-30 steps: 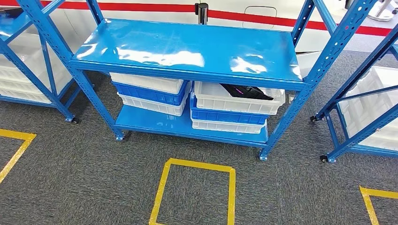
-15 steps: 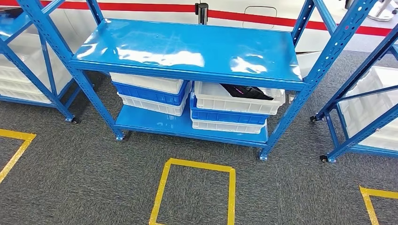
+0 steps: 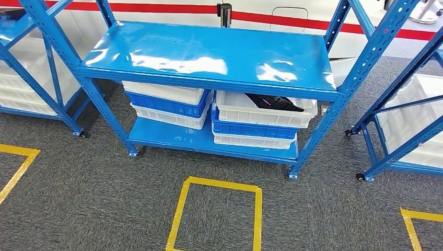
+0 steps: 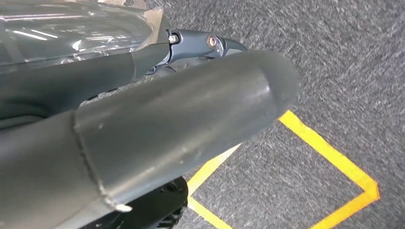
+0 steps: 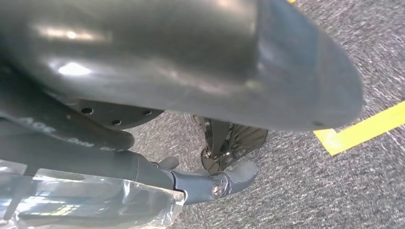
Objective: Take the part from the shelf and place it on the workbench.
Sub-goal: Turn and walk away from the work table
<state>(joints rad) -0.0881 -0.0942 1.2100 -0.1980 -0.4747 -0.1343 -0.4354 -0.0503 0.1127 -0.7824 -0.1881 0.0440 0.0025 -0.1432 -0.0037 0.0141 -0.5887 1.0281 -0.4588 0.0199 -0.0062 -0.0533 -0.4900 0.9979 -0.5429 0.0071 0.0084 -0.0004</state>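
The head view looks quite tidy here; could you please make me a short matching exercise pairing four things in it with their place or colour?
Things:
1. black part
2. upper shelf board
3. yellow tape square
4. blue crate on the left

Descriptions:
A. marked on the grey carpet in front of the rack
B. sandwiched between two white crates
C. lying in the top white crate on the right
D. glossy blue, bare, catching light reflections

Pairs: 1-C, 2-D, 3-A, 4-B
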